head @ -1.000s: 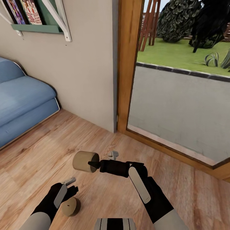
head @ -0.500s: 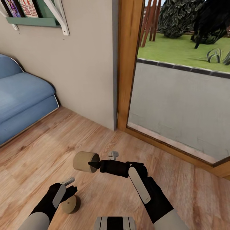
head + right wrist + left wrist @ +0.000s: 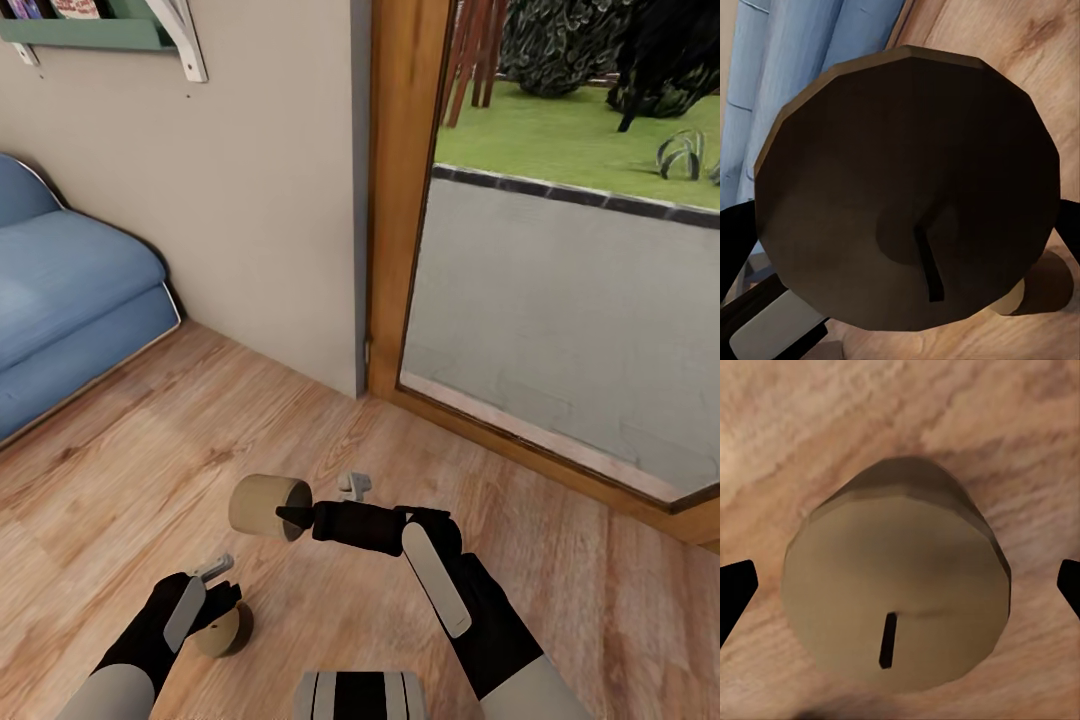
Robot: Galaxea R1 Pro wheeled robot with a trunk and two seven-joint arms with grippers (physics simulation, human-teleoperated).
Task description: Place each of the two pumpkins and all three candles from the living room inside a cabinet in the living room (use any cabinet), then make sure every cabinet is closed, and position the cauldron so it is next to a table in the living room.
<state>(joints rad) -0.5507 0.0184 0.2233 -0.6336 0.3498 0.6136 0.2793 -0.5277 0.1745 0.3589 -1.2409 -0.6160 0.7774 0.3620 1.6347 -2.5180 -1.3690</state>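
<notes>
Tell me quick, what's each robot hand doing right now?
Left gripper: open above a candle on the wooden floor.
Right gripper: shut on another candle, held sideways in the air.

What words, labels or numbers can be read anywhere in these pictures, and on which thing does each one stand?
No text can be read.
The book covers on the green wall shelf show only coloured patches, cut off by the picture's edge and too blurred to read.
The candle in the right gripper is plain; so is the candle on the floor below the left gripper, with no label on either.
</notes>
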